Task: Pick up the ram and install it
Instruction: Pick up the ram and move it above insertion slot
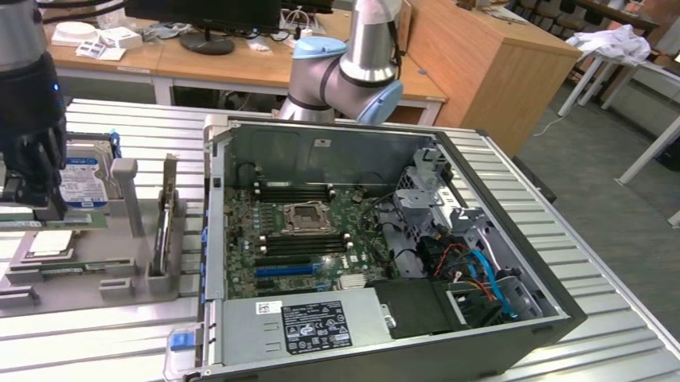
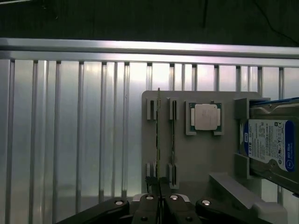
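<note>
The ram (image 2: 159, 135) is a thin green stick seen edge-on, held above the grey parts holder (image 2: 201, 158). My gripper (image 2: 159, 205) is shut on it near its middle. In the exterior view my black gripper (image 1: 37, 208) hangs over the holder (image 1: 95, 274) at the exterior view's left, with the green ram (image 1: 80, 224) just under its fingers. A second thin stick (image 2: 173, 140) stands in a slot of the holder. The open computer case (image 1: 218, 239) lies to the exterior view's right, its motherboard (image 1: 308, 239) and dark memory slots (image 1: 292, 191) exposed.
A square silver processor (image 2: 206, 116) and a silver-and-blue hard drive (image 2: 268, 149) sit on the same holder. A tall thin board (image 1: 168, 227) stands upright between holder and case. The ribbed aluminium table (image 1: 117, 119) carries everything. Desks stand behind.
</note>
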